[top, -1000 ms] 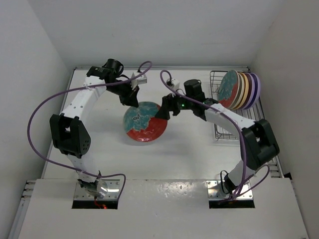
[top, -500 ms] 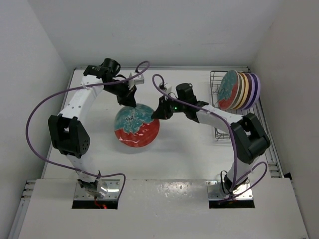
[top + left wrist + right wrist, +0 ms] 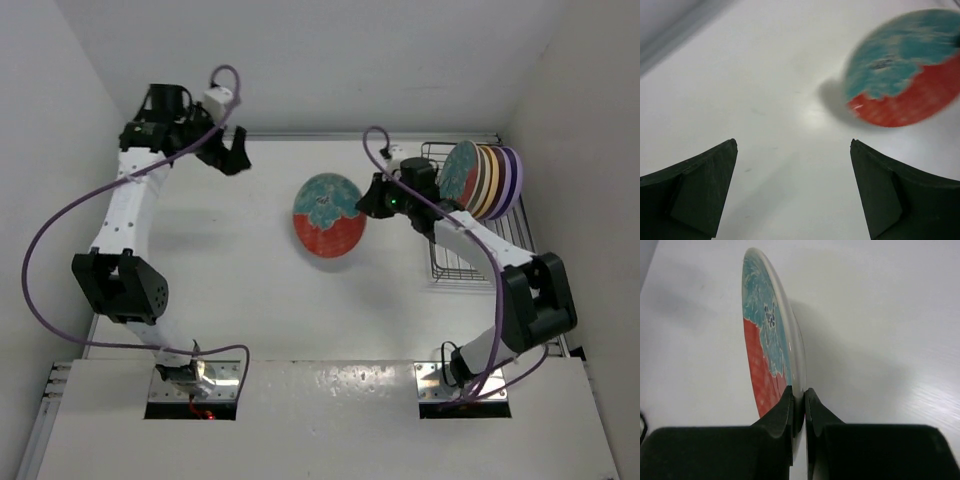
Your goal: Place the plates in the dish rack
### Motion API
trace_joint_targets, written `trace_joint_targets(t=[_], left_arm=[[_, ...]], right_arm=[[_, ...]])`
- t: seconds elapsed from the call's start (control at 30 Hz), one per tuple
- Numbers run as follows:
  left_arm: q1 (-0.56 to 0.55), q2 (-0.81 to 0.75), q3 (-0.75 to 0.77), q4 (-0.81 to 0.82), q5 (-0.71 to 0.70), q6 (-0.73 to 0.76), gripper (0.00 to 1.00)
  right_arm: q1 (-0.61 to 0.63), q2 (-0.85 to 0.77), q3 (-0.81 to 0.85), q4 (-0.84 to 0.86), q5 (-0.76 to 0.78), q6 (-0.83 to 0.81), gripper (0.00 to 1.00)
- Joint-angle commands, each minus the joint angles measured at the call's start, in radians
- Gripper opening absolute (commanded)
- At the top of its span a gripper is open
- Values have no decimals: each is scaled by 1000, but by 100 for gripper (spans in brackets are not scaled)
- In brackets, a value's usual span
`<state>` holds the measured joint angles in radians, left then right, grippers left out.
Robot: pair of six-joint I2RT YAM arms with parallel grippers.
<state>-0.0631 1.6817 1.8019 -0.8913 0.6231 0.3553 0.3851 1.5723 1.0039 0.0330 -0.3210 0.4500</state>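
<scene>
I'm pinching the red-and-teal plate by its rim, right gripper clamped nearly shut, holding it on edge to slot into the dish rack at three o'clock. My left gripper is hanging wide open, empty, at ten o'clock.

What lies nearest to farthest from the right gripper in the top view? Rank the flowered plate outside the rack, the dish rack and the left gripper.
1. The flowered plate, clamped by its rim in the right gripper, on its left.
2. The dish rack, close on its right.
3. The left gripper, open, far off at the back left.
</scene>
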Motion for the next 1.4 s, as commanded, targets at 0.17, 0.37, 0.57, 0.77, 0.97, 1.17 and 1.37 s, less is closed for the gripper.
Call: trace_joint_targets(t=[0.17, 0.37, 0.57, 0.77, 0.97, 1.17, 1.37], left_arm=[[201, -66, 19, 163, -427, -197, 100], [244, -88, -146, 163, -442, -151, 100], [262, -88, -220, 163, -453, -151, 100], [263, -88, -231, 163, -434, -142, 100], [263, -97, -231, 163, -425, -142, 100], [272, -97, -240, 163, -425, -142, 100], [272, -106, -250, 163, -425, -142, 100]], right_arm=[[-167, -282, 111, 44, 389, -56, 0], [-264, -301, 263, -30, 666, -338, 0], [-296, -245, 312, -10, 849, -536, 0], [-308, -199, 292, 79, 887, -617, 0], [-316, -124, 242, 137, 910, -654, 0], [-316, -90, 208, 134, 890, -544, 0], [-325, -12, 252, 7, 800, -476, 3]])
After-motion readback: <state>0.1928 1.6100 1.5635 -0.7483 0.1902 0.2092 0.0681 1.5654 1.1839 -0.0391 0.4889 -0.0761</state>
